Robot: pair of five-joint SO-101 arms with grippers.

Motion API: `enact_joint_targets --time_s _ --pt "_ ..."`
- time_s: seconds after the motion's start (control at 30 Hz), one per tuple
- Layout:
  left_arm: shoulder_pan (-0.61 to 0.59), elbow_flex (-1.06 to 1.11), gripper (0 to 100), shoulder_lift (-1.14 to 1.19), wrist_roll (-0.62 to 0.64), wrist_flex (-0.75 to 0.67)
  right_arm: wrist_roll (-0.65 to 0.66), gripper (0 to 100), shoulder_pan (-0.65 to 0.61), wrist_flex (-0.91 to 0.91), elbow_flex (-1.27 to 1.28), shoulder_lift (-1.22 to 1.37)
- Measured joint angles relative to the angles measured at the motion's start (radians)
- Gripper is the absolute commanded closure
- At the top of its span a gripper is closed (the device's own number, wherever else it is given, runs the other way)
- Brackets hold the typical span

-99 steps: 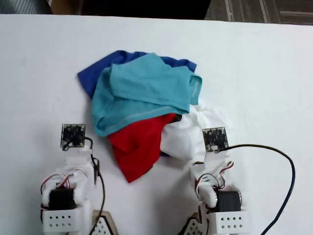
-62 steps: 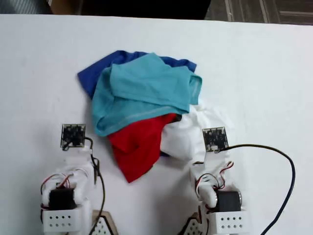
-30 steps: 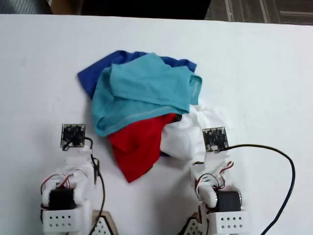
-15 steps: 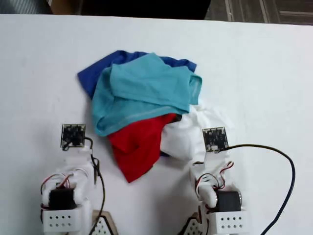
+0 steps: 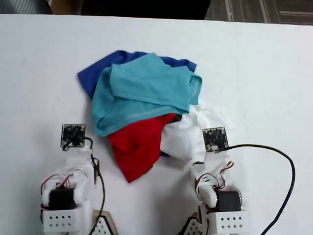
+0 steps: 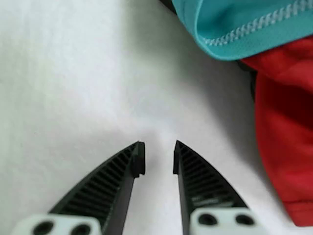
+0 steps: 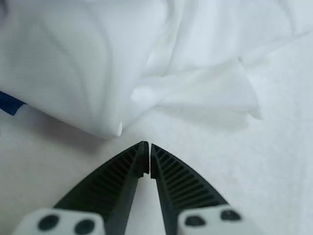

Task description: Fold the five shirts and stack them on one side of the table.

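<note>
Down at the near edge of the table (image 5: pixel 274 73), both arms sit folded back on their bases, elbows tucked and wrists tipped so the grippers point out and down at the tabletop. The left arm (image 5: pixel 66 196) is off the pile's near left corner, short of the cloth. Its left gripper (image 6: pixel 157 157) hovers over bare table with the jaws parted by a narrow gap and nothing between them. Just ahead of it, toward the other arm's side, lie the red shirt (image 6: pixel 286 132) and the stitched hem of the teal shirt (image 6: pixel 244 24). The right arm (image 5: pixel 217 196) is folded the same way, with a black cable (image 5: pixel 286 166) looping from its wrist to the near edge. Its right gripper (image 7: pixel 148 159) is closed with the tips all but touching. It holds nothing and is poised just short of the rumpled edge of the white shirt (image 7: pixel 98 63), apart from it. The shirts lie in one loose heap at mid-table, ahead of and between the arms. The blue shirt (image 5: pixel 95 73) is underneath toward the far side, with teal spread over it. Red spills out from under teal toward the arms, and white is bunched beside red on the right arm's side. None is folded.
</note>
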Motion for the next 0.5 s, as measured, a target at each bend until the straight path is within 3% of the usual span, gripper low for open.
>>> enact_joint_targets --time_s 0.1,0.37,0.5 --pt "0.014 0.000 87 0.000 0.003 0.000 0.000 97.8 0.000 0.000 0.000 0.000" --pt "0.239 0.000 88 0.000 0.002 0.000 0.000 97.8 0.000 0.000 0.000 0.000" --pt "0.296 0.000 88 0.000 0.002 0.000 0.000 97.8 0.000 0.000 0.000 0.000"
